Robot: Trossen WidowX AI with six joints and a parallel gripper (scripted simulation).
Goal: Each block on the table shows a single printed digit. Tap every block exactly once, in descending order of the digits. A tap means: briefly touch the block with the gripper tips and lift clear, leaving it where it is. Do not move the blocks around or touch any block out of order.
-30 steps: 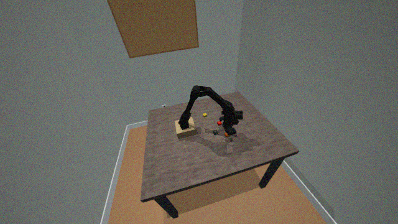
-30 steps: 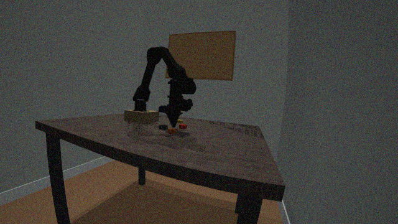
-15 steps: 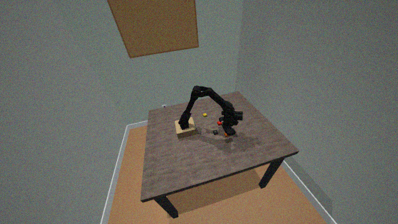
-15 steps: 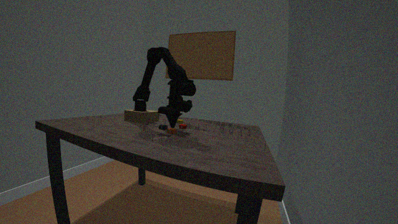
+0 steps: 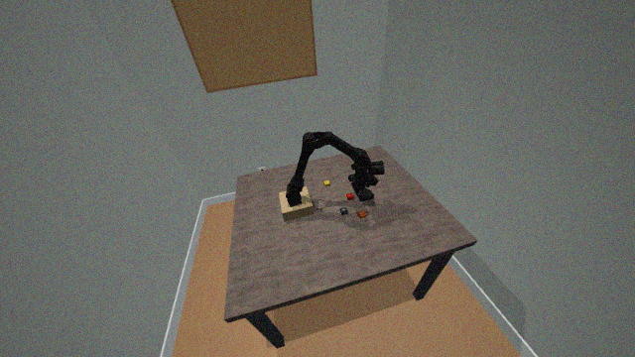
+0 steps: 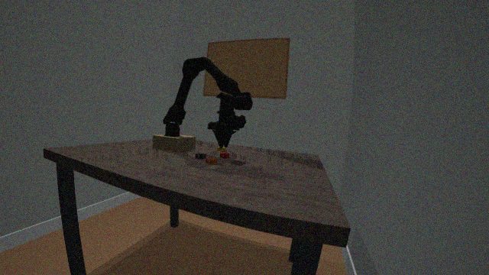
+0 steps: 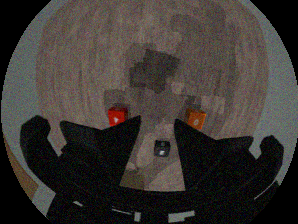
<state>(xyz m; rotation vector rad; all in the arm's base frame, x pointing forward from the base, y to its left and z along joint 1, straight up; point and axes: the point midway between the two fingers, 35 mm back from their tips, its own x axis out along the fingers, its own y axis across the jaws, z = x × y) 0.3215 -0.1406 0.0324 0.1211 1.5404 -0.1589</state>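
Note:
My gripper (image 5: 366,197) (image 6: 224,146) (image 7: 157,120) is open, with its fingers part way apart and nothing between the tips. It hangs above the table near the red block. The red block (image 5: 349,196) (image 6: 225,155) (image 7: 118,115) lies left of the fingers in the wrist view, and the orange block (image 5: 362,214) (image 6: 211,161) (image 7: 196,119) lies right. The black block (image 5: 343,211) (image 6: 200,156) (image 7: 162,148) shows through the gap between the fingers, on the table below. The yellow block (image 5: 326,182) (image 6: 221,149) lies farther back and does not show in the wrist view. The digits are too blurred to read.
The blocks lie on the brown table (image 5: 308,263) (image 6: 267,191). The arm stands on a pale wooden base (image 5: 298,213) (image 6: 173,143) to the left of them. A brown board (image 5: 253,45) (image 6: 250,69) is on the wall.

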